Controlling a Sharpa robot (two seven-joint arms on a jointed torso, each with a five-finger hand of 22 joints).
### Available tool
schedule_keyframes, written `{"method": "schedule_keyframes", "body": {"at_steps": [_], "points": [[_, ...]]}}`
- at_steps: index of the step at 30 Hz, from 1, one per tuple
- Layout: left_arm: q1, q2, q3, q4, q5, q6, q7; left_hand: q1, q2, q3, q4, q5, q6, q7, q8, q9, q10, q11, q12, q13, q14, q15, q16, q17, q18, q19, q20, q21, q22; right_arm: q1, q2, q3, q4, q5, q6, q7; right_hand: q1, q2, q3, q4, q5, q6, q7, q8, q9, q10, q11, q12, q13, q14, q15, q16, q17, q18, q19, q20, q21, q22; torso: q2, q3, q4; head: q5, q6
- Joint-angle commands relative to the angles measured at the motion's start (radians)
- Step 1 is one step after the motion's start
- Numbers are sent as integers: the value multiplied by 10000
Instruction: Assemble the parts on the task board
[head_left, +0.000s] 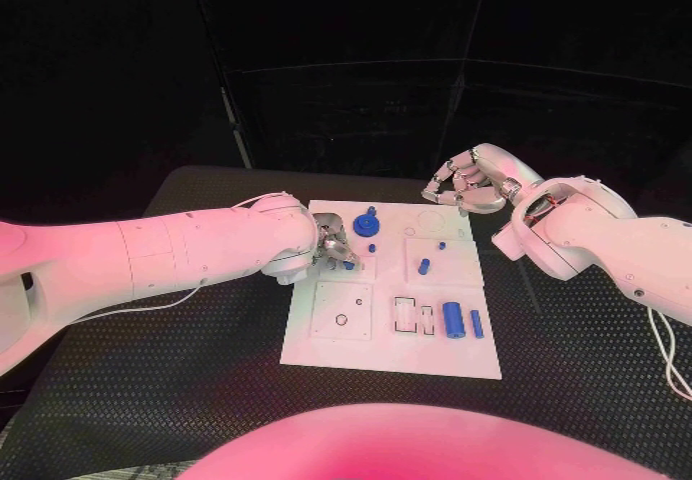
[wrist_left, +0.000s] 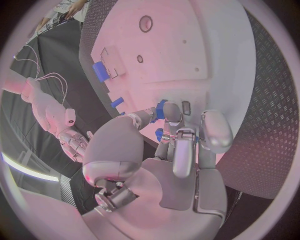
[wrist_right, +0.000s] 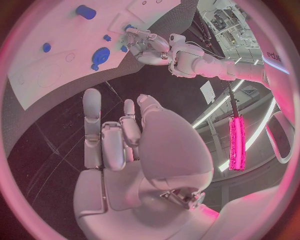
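Note:
The white task board (head_left: 325, 340) lies mid-table. My left hand (head_left: 330, 246) rests over its near-left upper area, fingers drawn together around a small blue part (wrist_left: 160, 109); a second blue bit (wrist_left: 159, 133) shows between the fingers. A blue gear-like part (head_left: 366, 222), small blue pegs (head_left: 424, 266) (head_left: 372, 248) and two blue cylinders (head_left: 453, 320) stand on the board. My right hand (head_left: 469, 186) hovers off the board's far right corner, its fingers (wrist_right: 92, 120) loosely apart and holding nothing.
A thin dark ring (head_left: 340, 320) and white slotted pieces (head_left: 408, 315) sit on the board's near half. The black textured table (head_left: 159, 380) surrounds the board. From the right wrist view, the left hand (wrist_right: 150, 45) is at the board's edge.

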Motion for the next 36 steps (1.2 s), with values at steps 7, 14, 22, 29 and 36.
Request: {"method": "schedule_keyframes", "body": {"at_steps": [7, 14, 22, 29, 36], "points": [[-80, -52, -52, 151, -481, -265, -98, 80, 76, 1480, -1622, 82, 31, -42, -33, -40, 111, -49, 91, 58, 996, -62, 51, 2456, -129, 56, -10, 63, 47, 18, 13, 6, 5, 18, 45, 51, 80, 7, -7, 76, 56, -58, -12, 59, 17, -38, -19, -13, -6, 474, -58, -27, 7, 158, -30, 0, -48, -11, 1, -9, 20, 10, 2], [-105, -121, -52, 309, -767, -680, -94, 152, 92, 1410, -1646, 88, 102, -67, 14, -82, 302, -73, 318, 368, 1023, -81, 111, 2566, -165, 149, -25, 191, 234, 18, 21, 6, -5, 18, 44, 57, 80, 7, -7, 76, 56, -58, -12, 59, 17, -38, -19, -13, -6, 474, -58, -27, 7, 158, -30, 0, -48, -11, 4, -10, 11, 29, 2], [-120, -183, -52, 416, -838, -711, -122, 150, 127, 1388, -1609, 90, 122, -73, 34, -102, 335, -78, 341, 381, 1023, -85, 112, 2567, -168, 162, -30, 204, 251, 17, 28, 5, -13, 18, 71, 51, 80, 7, -6, 88, 62, -46, -17, 73, 25, -39, -22, -13, -7, 470, -58, -39, -9, 158, -33, 1, -52, -14, 1, -10, 12, 26, 2], [-123, -231, -51, 444, -849, -672, -147, 154, 144, 1386, -1598, 93, 129, -77, 41, -110, 336, -81, 334, 363, 1024, -87, 114, 2572, -170, 168, -32, 211, 261, 17, 35, 5, -22, 18, 86, 52, 108, 14, 14, 96, 126, -40, -28, 90, 36, -42, -31, -14, -9, 470, -61, -37, -3, 161, -39, 2, -61, -23, -1, -11, 15, 45, 2], [-124, -235, -51, 453, -849, -702, -154, 157, 148, 1385, -1597, 94, 133, -80, 45, -114, 346, -83, 344, 378, 1027, -88, 122, 2585, -173, 175, -32, 221, 275, 16, 40, 5, -27, 18, 91, 57, 116, 13, 21, 104, 171, -42, -30, 98, 41, -40, -34, -10, -5, 471, -64, -35, 1, 161, -35, 1, -57, -13, 7, -13, 17, 59, 2]]}}
